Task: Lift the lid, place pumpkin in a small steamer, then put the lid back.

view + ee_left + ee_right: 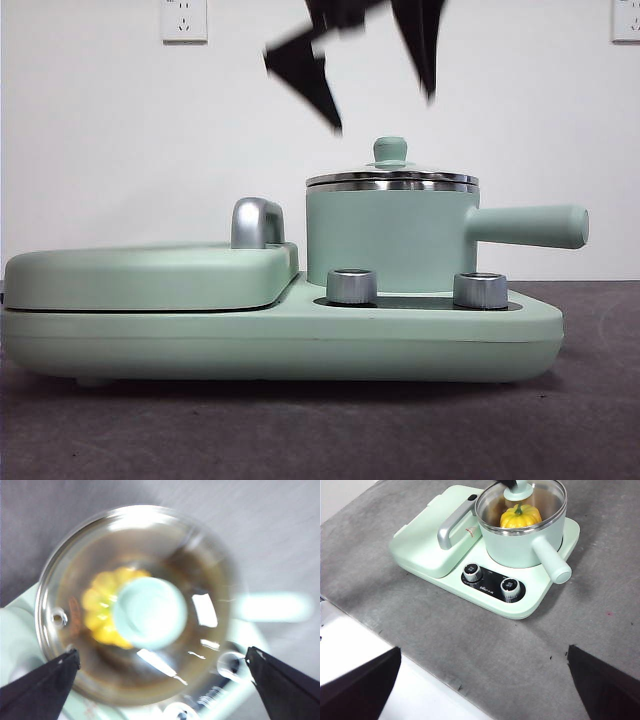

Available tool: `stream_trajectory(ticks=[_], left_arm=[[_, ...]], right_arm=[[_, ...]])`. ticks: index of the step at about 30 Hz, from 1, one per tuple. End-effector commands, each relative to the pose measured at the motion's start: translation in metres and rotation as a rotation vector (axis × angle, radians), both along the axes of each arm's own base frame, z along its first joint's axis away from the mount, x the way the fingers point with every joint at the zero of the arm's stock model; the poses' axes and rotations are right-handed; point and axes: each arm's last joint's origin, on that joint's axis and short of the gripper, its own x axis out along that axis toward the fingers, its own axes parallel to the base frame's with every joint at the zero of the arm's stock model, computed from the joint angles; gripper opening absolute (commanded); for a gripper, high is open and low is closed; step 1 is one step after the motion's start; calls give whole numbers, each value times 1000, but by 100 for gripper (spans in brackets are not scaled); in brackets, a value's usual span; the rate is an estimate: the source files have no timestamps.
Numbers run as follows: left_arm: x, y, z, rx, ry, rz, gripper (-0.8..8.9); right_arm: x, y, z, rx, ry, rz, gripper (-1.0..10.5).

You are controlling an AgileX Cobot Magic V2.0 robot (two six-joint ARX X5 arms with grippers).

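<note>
1. Hovering above the small steamer, my left gripper shows in the front view as blurred black jaws reaching down from the top edge. One jaw tip sits to either side of the lid's knob and above it, touching nothing.
2. From the left wrist view, I read that gripper as spread wide: its two jaws stand far apart, with the lid seen straight down between them and its mint knob near the centre.
3. My right gripper waits well back from the appliance, over the grey table near its white edge. Its jaws are parted and hold nothing.
4. The lid sits level on the steamer's steel rim, knob pointing straight up.
5. The pumpkin lies inside the steamer under the glass. It stands upright with its green stem pointing up, and the left wrist view shows it as a yellow blur beside the knob.
6. The steamer stands upright on the mint-green base, behind two steel dials. Its long handle runs level, pointing to the right of the front view.
7. The flat griddle cover with its chrome handle lies closed beside the steamer.
</note>
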Motion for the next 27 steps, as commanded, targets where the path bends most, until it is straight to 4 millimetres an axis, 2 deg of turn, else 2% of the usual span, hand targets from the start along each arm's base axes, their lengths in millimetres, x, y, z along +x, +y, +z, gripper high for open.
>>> stream_trajectory(ticks=[1, 2, 4, 8, 10, 13, 18, 23, 27], left_arm=[[-31, 21, 42, -75, -19, -5, 563], [-44, 31, 53, -86, -28, -10, 563], [-68, 50, 63, -75, -25, -26, 562], [-122, 101, 64, -30, -4, -58, 560], [-141, 119, 60, -19, -1, -68, 560], [-167, 144, 50, -27, -17, -74, 560], [-206, 181, 32, -185, -146, -29, 560], [-239, 213, 0, -340, -235, 29, 560], [-258, 232, -26, -438, -270, 110, 558]], right_arm=[[0, 0, 2, 15, -8, -1, 540], [0, 0, 2, 16, -9, -1, 540], [0, 0, 2, 17, -10, -1, 540], [2, 1, 7, 48, -61, 0, 540], [3, 2, 9, 56, -76, 0, 540], [5, 3, 10, 67, -96, 0, 540], [6, 4, 8, 66, -93, 0, 540], [6, 4, 8, 66, -93, 0, 540], [6, 4, 8, 68, -93, 3, 540]])
